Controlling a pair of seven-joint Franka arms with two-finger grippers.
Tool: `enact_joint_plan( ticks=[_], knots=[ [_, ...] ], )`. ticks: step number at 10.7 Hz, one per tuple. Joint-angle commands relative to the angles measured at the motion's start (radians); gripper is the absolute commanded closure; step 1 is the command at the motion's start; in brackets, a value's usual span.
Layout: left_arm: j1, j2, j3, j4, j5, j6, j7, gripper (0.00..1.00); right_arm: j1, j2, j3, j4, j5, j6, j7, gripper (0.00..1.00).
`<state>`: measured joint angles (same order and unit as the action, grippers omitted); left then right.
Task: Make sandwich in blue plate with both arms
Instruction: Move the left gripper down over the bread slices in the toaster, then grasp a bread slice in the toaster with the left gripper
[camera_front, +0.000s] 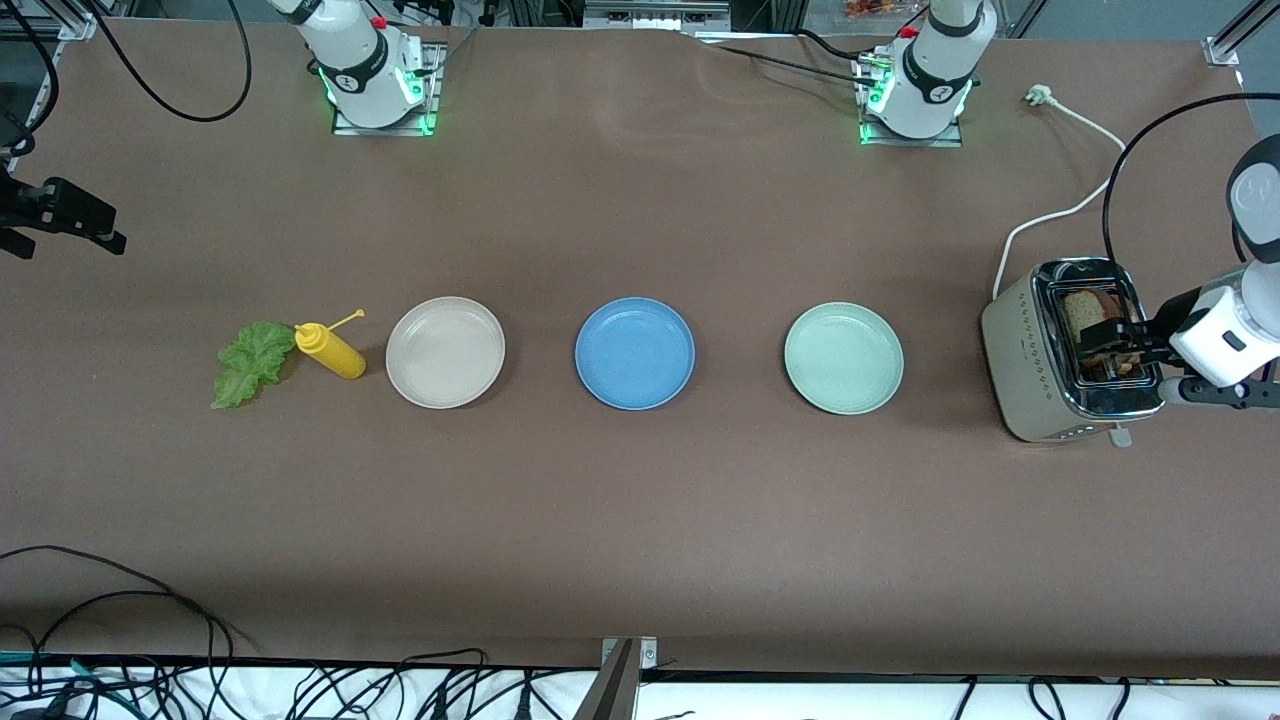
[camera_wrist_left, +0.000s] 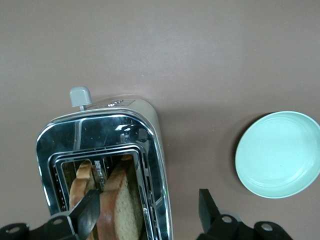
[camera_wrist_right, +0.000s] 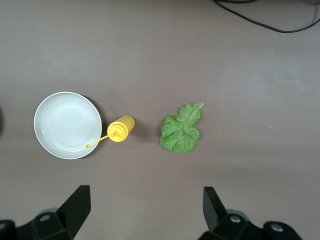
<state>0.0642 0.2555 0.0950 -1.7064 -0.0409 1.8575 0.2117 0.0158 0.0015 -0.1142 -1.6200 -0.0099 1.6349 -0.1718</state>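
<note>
stage: early, nothing plated | blue plate (camera_front: 634, 352) sat bare between the other plates | my left gripper (camera_front: 1118, 349) spread over toaster (camera_front: 1030, 350), one finger between bread slices (camera_wrist_left: 117, 202) | my right gripper (camera_wrist_right: 145, 207) spread, waited above lettuce (camera_wrist_right: 181, 129) | left: bread, lettuce, bread.

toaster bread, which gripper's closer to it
Left. The left gripper is open at the toaster, one finger among the bread slices. The right gripper is open above the lettuce leaf.
</note>
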Motion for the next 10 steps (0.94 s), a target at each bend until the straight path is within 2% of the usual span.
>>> enact_joint_plan(
  ticks=[1, 4, 10],
  knots=[
    [-0.001, 0.031, 0.012, -0.028, 0.012, 0.060, 0.034, 0.13, -0.004, -0.008, 0.004, 0.008, 0.018, -0.036, -0.005, 0.00],
    [0.000, 0.044, 0.025, -0.074, 0.013, 0.109, 0.034, 0.13, -0.001, -0.009, 0.008, 0.008, 0.018, -0.084, -0.003, 0.00],
    [0.000, 0.057, 0.045, -0.090, 0.015, 0.109, 0.028, 0.13, 0.001, -0.006, 0.008, 0.008, 0.018, -0.069, -0.011, 0.00]
  ],
)
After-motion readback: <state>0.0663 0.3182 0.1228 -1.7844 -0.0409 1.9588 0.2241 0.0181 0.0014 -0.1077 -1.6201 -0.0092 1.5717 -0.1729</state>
